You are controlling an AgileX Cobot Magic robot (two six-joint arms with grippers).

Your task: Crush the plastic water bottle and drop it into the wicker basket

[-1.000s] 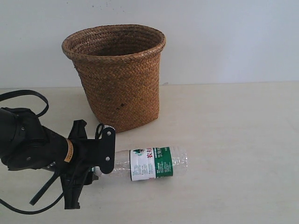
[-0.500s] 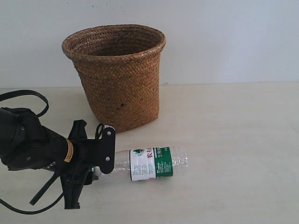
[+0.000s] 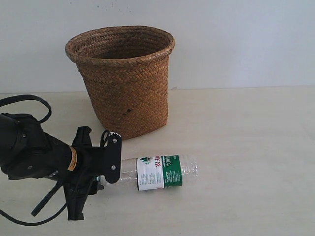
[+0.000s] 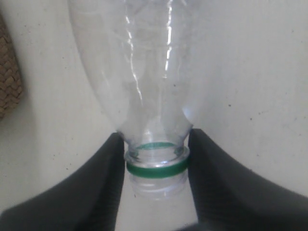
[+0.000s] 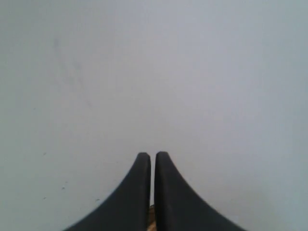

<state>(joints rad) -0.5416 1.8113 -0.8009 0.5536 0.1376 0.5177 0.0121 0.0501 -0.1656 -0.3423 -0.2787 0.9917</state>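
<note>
The plastic water bottle [image 3: 160, 172] lies on its side on the pale table [image 3: 246, 147], in front of the wicker basket [image 3: 125, 83], its capless neck pointing left. My left gripper [image 3: 106, 169] is shut on the bottle's neck. In the left wrist view both black fingers [image 4: 108, 168] press against the green neck ring [image 4: 156, 168], with the clear body [image 4: 144, 72] stretching away from them. The bottle looks full-shaped, not flattened. My right gripper [image 5: 153, 155] is shut on nothing, faces a blank pale wall, and is out of the exterior view.
The basket stands upright at the back of the table, near the wall; its woven side shows at the edge of the left wrist view [image 4: 9, 82]. A black cable [image 3: 29, 101] loops behind the left arm.
</note>
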